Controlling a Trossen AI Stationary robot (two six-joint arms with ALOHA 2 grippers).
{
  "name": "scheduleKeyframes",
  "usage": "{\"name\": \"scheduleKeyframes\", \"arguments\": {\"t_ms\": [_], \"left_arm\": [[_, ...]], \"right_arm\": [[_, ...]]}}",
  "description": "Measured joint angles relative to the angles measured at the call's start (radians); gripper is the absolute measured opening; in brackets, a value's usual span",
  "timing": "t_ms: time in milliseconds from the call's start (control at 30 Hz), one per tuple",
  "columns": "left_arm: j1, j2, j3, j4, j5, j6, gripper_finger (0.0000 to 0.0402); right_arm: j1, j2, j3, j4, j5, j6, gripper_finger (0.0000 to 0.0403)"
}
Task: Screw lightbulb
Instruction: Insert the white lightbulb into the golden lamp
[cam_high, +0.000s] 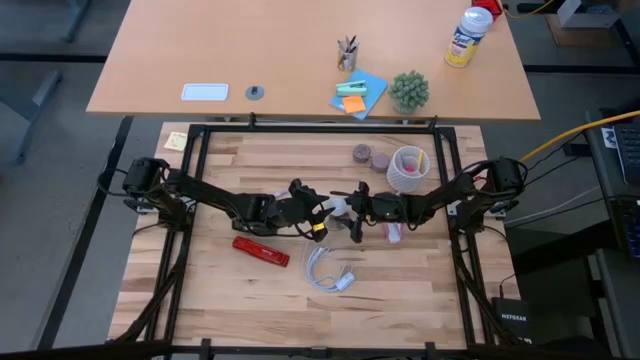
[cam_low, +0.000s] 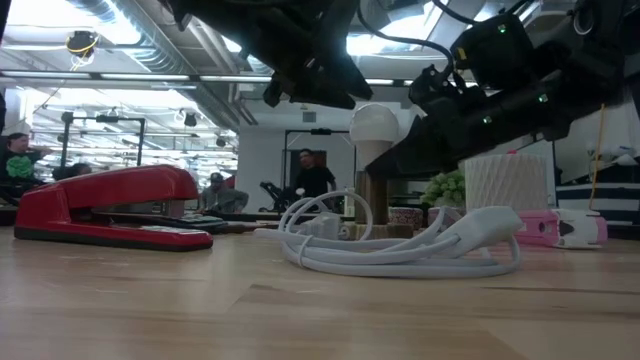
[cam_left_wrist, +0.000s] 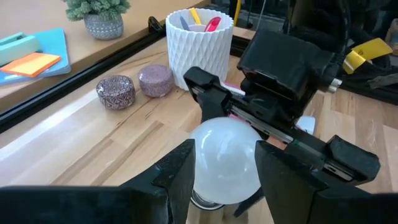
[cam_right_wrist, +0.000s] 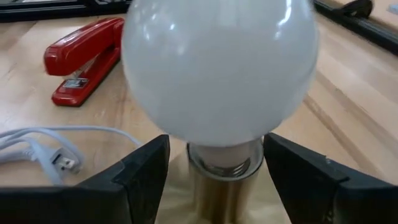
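A red stapler (cam_high: 261, 250) is lying on the table (cam_high: 210, 300). A white cable (cam_high: 328, 272) is lying coiled just right of the stapler. Farther right, a white cup (cam_high: 409, 168) is holding pens, with 2 small jars (cam_high: 370, 156) sitting beside it.

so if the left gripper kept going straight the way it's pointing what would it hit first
Most likely the lightbulb: it is just beyond the left gripper's fingertips, and the right gripper sits directly beyond it. Depth is hard to judge.
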Motion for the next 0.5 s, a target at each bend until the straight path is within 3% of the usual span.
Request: {"name": "scheduleKeyframes", "arguments": {"t_ms": [233,500], "left_arm": [[0.0,0.0,0.0,-0.002,0.0,0.004,0.0159],[0.0,0.0,0.0,-0.002,0.0,0.007,0.0159]], "right_arm": [[0.0,-0.016,0.0,-0.056,0.0,0.007,0.0264],[0.0,-0.135,0.0,-0.241,0.002,0.007,0.0264]]}}
